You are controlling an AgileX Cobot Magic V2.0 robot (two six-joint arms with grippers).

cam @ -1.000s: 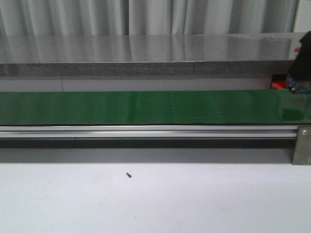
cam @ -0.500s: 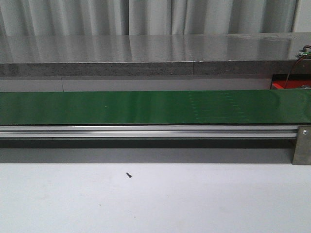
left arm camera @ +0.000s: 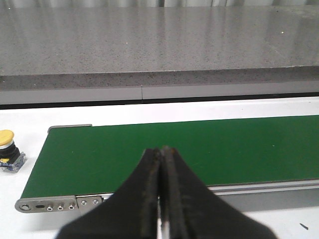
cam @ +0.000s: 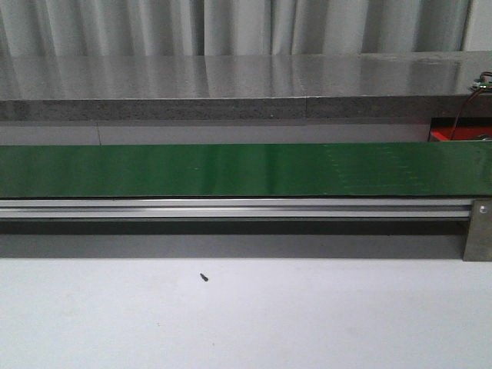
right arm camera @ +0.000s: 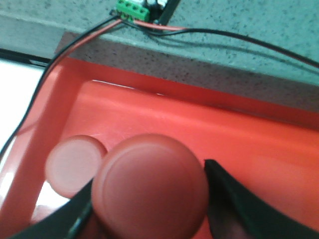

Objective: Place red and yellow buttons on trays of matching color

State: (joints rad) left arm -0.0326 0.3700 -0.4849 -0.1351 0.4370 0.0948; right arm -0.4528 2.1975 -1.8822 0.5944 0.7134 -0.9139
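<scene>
In the right wrist view my right gripper (right arm camera: pixel 149 175) is shut on a red button (right arm camera: pixel 149 186), its fingers (right arm camera: pixel 224 189) on either side of the round cap. It holds the button just above the floor of the red tray (right arm camera: pixel 249 149). A paler red disc (right arm camera: pixel 75 162) lies in the tray beside it. A corner of the red tray shows in the front view (cam: pixel 460 135). My left gripper (left arm camera: pixel 162 149) is shut and empty over the near edge of the green belt (left arm camera: pixel 224 144). A yellow button (left arm camera: pixel 7 144) stands on the white table past the belt's end. No yellow tray is in view.
The green conveyor belt (cam: pixel 231 169) with its aluminium rail (cam: pixel 231 206) crosses the front view. A grey stone ledge (cam: pixel 231 84) runs behind it. Red and black wires (right arm camera: pixel 75 45) and a green connector (right arm camera: pixel 132 9) sit by the tray's rim. A small dark screw (cam: pixel 204 277) lies on the table.
Earlier the right arm showed at the right edge of the front view over the belt's end. It has since moved out of that view.
</scene>
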